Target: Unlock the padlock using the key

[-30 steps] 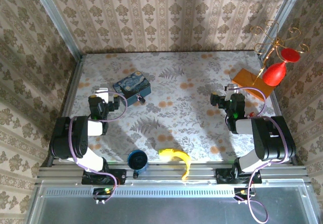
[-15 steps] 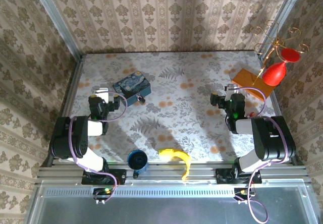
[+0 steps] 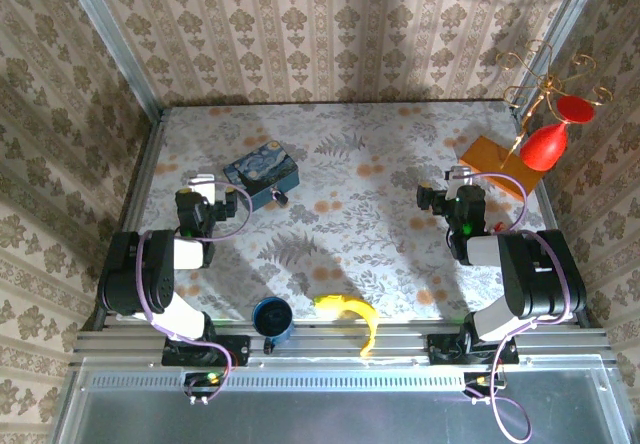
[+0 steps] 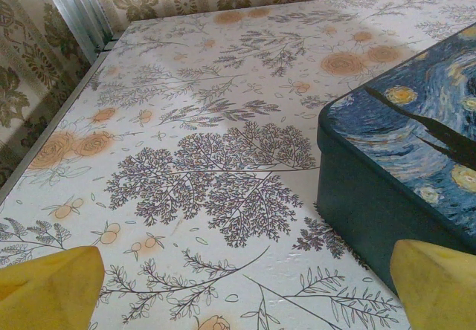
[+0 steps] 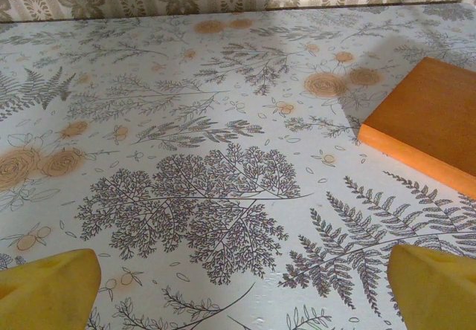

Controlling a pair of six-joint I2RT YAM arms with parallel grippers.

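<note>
The padlock [image 3: 279,196] is a tiny blackish lump hanging from the clasp on the front side of the blue night-sky tin [image 3: 263,170]. The key is too small to make out. My left gripper [image 3: 203,190] is held low above the table to the left of the tin, open and empty. In the left wrist view its yellow fingertips [image 4: 52,289] stand wide apart around my left gripper [image 4: 245,293], with the tin [image 4: 416,166] at the right. My right gripper [image 3: 460,188] sits at the right side, open with nothing between its fingers [image 5: 242,293].
An orange flat board [image 3: 492,154] [image 5: 431,114] lies ahead and right of the right gripper. A red glass on a gold wire stand [image 3: 548,144] is at the far right. A blue cup [image 3: 272,316] and a banana [image 3: 352,314] lie near the front edge.
</note>
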